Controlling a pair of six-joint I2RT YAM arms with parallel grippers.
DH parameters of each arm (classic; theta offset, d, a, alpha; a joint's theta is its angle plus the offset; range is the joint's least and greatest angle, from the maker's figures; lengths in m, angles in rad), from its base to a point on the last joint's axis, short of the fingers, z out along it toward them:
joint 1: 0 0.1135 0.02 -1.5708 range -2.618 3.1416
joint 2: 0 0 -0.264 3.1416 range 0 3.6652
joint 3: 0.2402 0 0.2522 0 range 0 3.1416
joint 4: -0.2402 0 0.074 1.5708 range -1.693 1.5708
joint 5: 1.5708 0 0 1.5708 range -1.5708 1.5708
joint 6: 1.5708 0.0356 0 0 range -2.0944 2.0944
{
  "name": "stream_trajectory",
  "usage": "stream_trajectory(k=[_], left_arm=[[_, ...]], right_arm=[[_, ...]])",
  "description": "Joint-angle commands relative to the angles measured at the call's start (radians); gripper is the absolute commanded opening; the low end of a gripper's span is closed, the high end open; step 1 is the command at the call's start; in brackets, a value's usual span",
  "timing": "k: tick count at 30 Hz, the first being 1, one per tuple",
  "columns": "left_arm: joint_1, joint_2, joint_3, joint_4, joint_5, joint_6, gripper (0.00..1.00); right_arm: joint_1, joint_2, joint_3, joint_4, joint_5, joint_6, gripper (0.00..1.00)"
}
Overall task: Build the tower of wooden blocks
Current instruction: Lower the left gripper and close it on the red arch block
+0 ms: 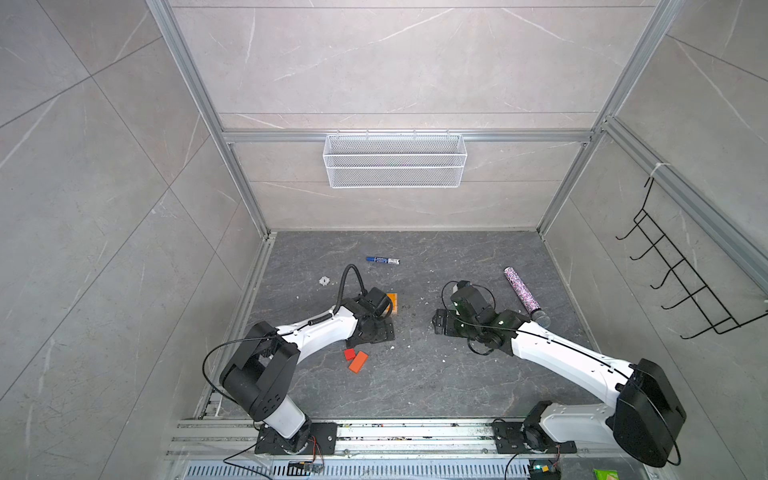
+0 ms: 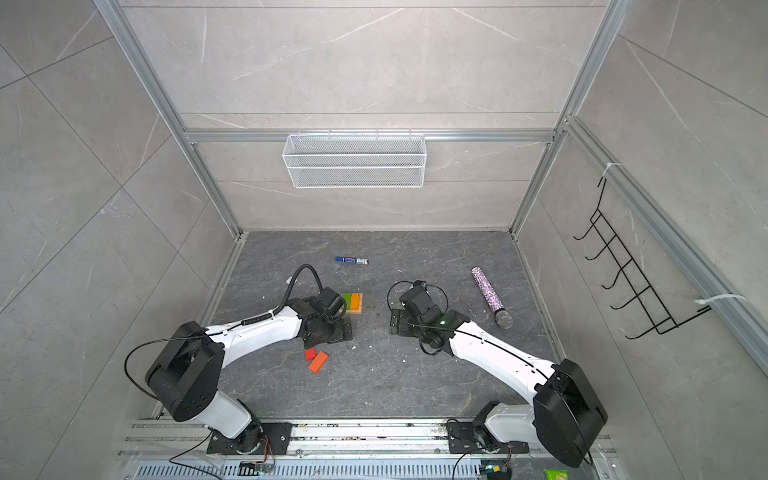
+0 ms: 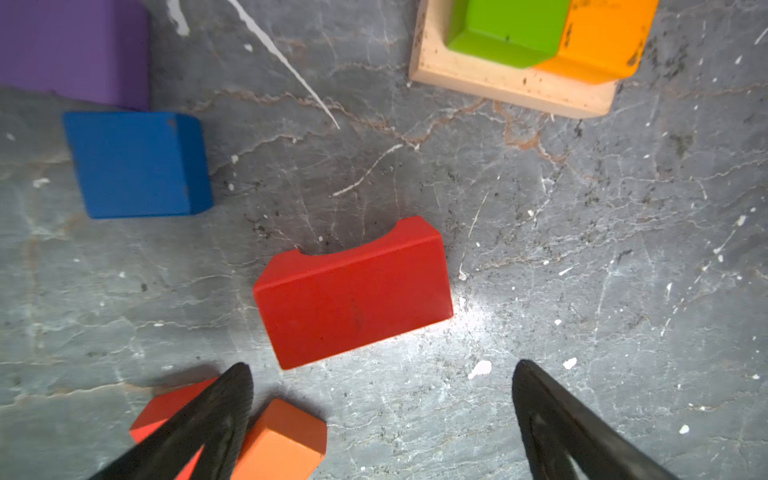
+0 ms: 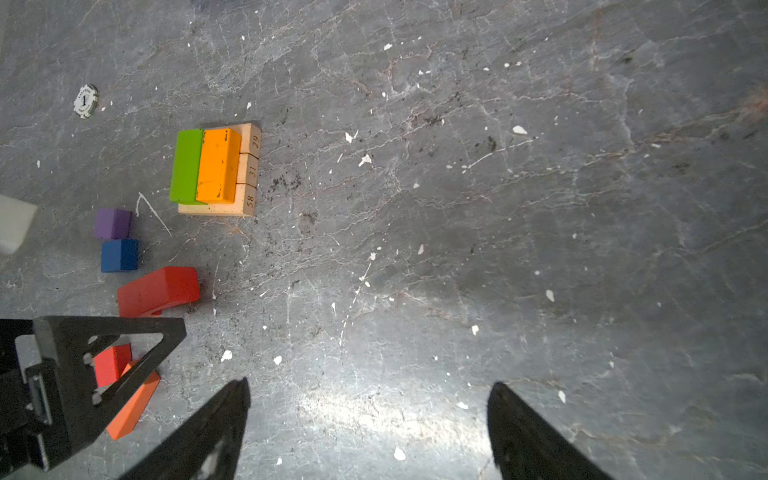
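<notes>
The tower (image 4: 216,170) is three tan oblongs side by side with a green block (image 3: 507,33) and an orange block (image 3: 602,37) lying on them; it also shows in a top view (image 2: 353,303). Loose beside it lie a purple cube (image 4: 112,223), a blue cube (image 3: 137,164) and a red arched block (image 3: 353,291). My left gripper (image 3: 382,369) hovers open just short of the red arch, holding nothing. A small red block (image 1: 349,354) and an orange-red oblong (image 1: 358,362) lie by its left finger. My right gripper (image 4: 370,386) stands open over bare floor.
A blue marker pen (image 1: 382,260) lies at the back and a glittery microphone (image 1: 524,296) at the right. A poker chip (image 4: 85,101) sits beyond the tower. A white mesh basket (image 1: 395,160) hangs on the back wall, a black hook rack (image 1: 681,282) on the right wall.
</notes>
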Motion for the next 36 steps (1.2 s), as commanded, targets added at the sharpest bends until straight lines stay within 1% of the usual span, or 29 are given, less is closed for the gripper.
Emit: stream_trajectory(k=[1, 6, 10, 19, 24, 28, 32, 36], left_arm=[[0.004, 0.028, 0.049, -0.044, -0.036, -0.034, 1.0], [0.002, 0.085, 0.088, -0.059, -0.069, -0.09, 0.99], [0.002, 0.125, 0.091, -0.048, -0.097, -0.133, 0.99], [0.002, 0.19, 0.125, -0.047, -0.114, -0.154, 0.97], [0.002, 0.209, 0.138, -0.06, -0.126, -0.146, 0.93], [0.006, 0.217, 0.155, -0.083, -0.145, -0.122, 0.91], [0.015, 0.213, 0.15, -0.072, -0.133, -0.112, 0.84], [0.021, 0.207, 0.142, -0.062, -0.126, -0.106, 0.81]], right_arm=[[-0.003, -0.007, -0.015, 0.005, -0.007, 0.017, 0.88], [-0.003, -0.016, -0.021, -0.002, -0.004, 0.013, 0.88], [-0.005, -0.029, -0.031, -0.009, 0.0, 0.008, 0.88], [-0.008, -0.041, -0.054, -0.007, -0.005, 0.003, 0.88], [-0.012, -0.041, -0.059, -0.003, -0.007, 0.001, 0.88], [-0.013, -0.04, -0.058, 0.0, -0.01, -0.003, 0.88], [-0.014, -0.041, -0.057, -0.001, -0.01, -0.002, 0.88], [-0.014, -0.043, -0.058, -0.001, -0.012, -0.004, 0.88]])
